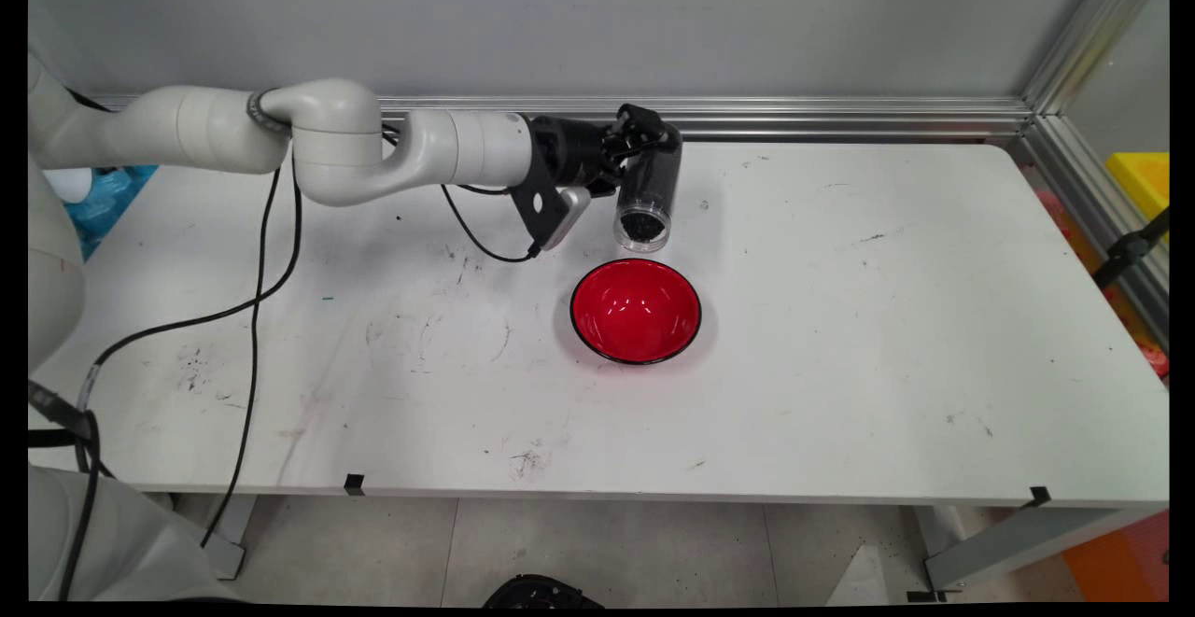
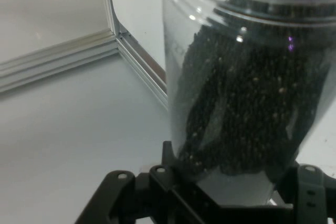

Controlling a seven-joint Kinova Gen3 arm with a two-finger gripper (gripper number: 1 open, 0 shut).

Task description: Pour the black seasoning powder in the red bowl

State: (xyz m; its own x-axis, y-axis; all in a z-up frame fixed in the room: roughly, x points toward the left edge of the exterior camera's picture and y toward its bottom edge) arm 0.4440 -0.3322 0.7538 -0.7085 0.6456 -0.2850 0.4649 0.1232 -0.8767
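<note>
Red bowl (image 1: pixel 636 311) amid open table (image 1: pixel 887 337)

No words, numbers, brand names or signs can be read on anything here.

A clear plastic cylindrical jar (image 1: pixel 646 197) partly filled with black granules is gripped by the black two-finger gripper (image 1: pixel 644 136), tilted above the white table (image 1: pixel 887 337), just beyond a glossy red bowl (image 1: pixel 636 310).
</note>
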